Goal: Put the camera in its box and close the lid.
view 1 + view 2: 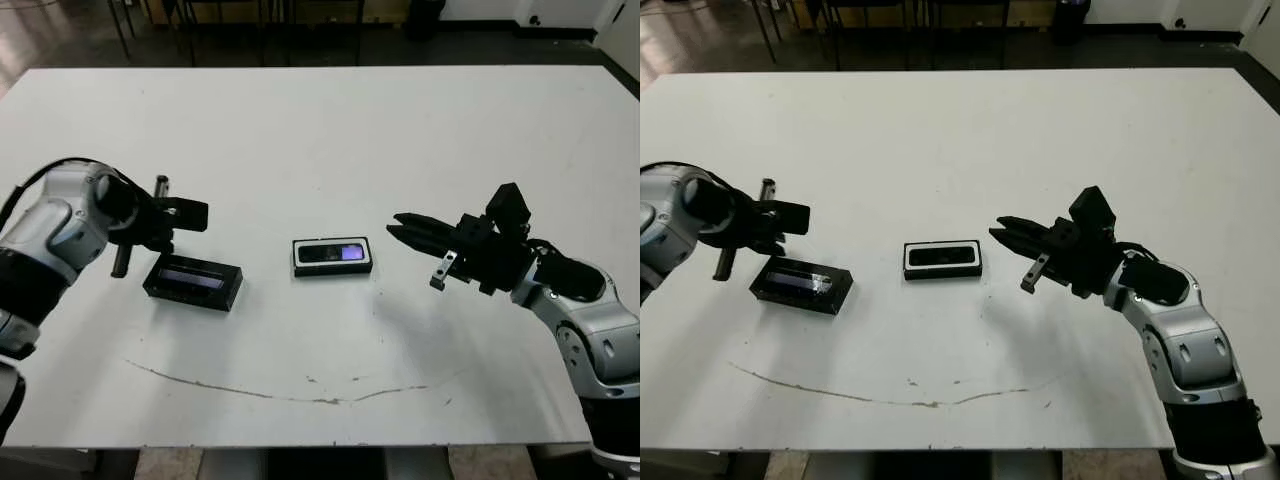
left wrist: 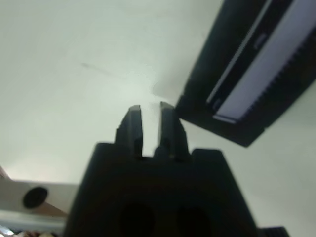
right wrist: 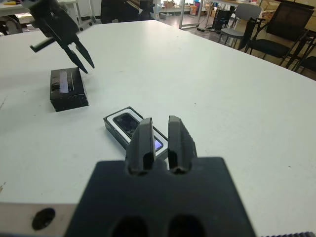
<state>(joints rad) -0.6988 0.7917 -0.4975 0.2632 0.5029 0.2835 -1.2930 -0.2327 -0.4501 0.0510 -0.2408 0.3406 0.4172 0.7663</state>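
2 hands hover above the white tabletop [image 1: 330, 140], 1 at each side, and neither grasps anything. The camera [image 1: 333, 252] lies flat inside the box [image 1: 333, 257] near the middle of the tabletop, its small bluish-purple screen patch facing up at the end nearer the right hand, with the box's white lining showing as a thin border around it. The lid [image 1: 193, 280] rests on the tabletop well apart from the box, off toward the robot's left, its glossy window panel facing up and catching a pale reflection. The left hand [image 1: 162, 187] hangs just above and beside the lid's far outer end without touching it; in the left wrist view its 2 black fingers [image 2: 132, 124] stand nearly together with only a narrow slit between them, empty. The right hand [image 1: 400, 227] is held near the box on the robot's right side, its fingertips pointing toward the box but clear of it; in the right wrist view its fingers [image 3: 142, 138] are likewise drawn close together with nothing between them. A thin dark curved scuff mark [image 1: 270, 392] runs across the tabletop nearer the robot.
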